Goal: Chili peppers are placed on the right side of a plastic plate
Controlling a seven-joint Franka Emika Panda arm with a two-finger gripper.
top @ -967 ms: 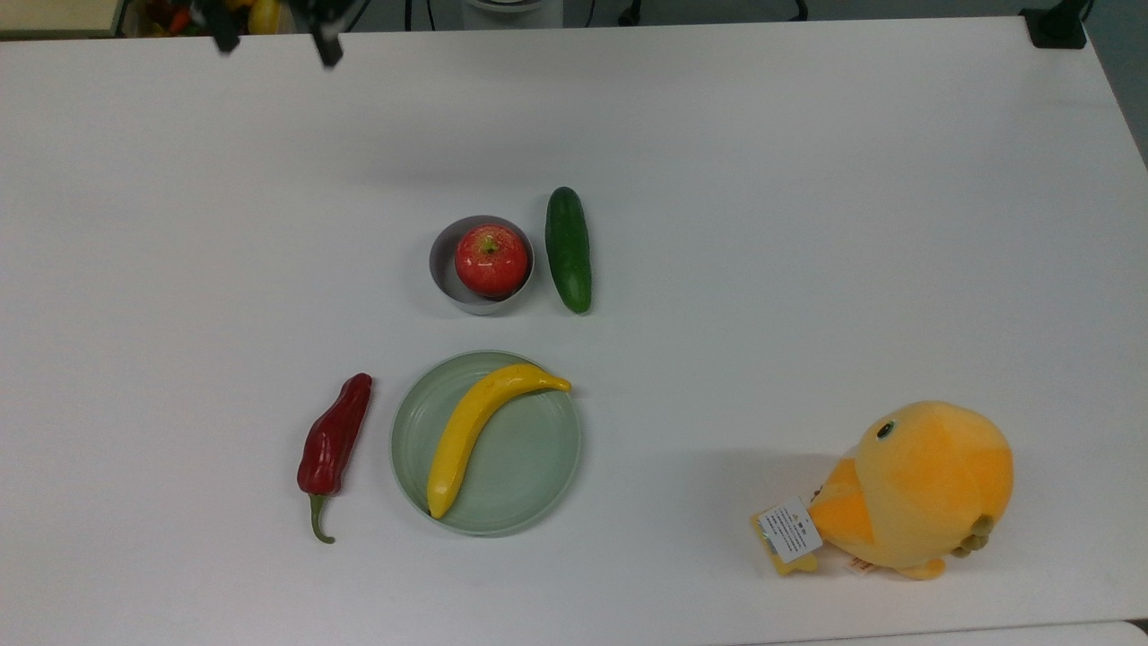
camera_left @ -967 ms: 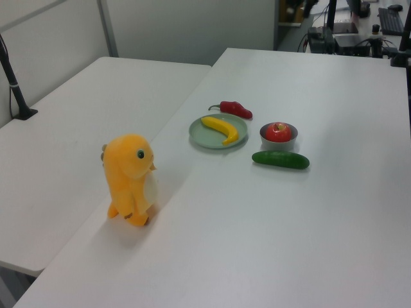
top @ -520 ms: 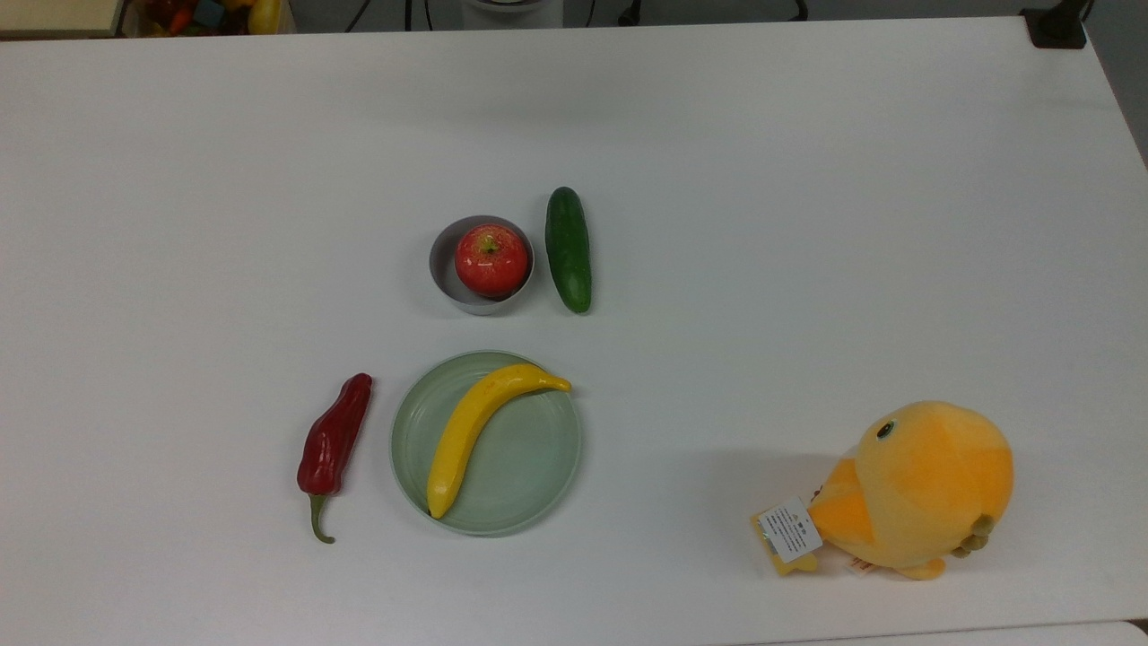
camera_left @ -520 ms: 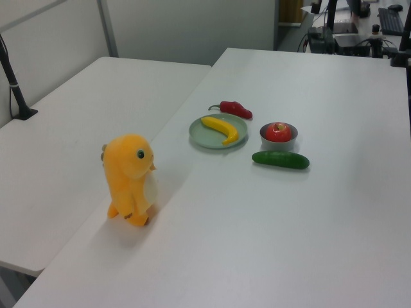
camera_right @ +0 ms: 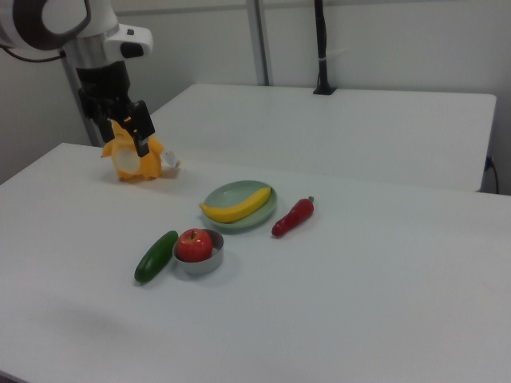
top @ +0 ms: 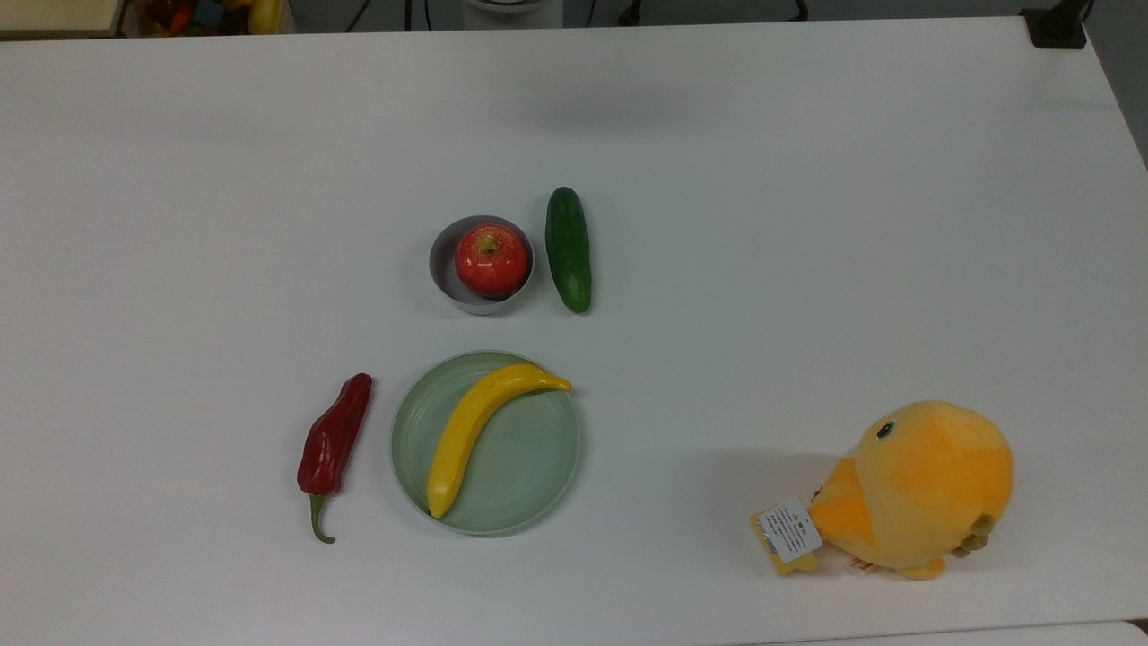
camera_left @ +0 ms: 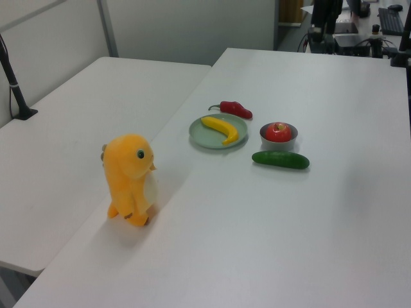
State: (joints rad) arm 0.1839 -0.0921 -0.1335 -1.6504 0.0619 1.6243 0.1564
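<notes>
Right view, end effector (camera_right: 128, 128) overlapping plush toy (camera_right: 148, 163)

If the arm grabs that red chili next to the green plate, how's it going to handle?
The chili looks glossy, so it may slip in a narrow pinch; its wrinkled skin might help grip. Its tapered body lies flat on the table, so a push would probably pivot it more than roll it. The thin curved stem seems a poor place to grab. It sits close to the plate, apart.
</notes>
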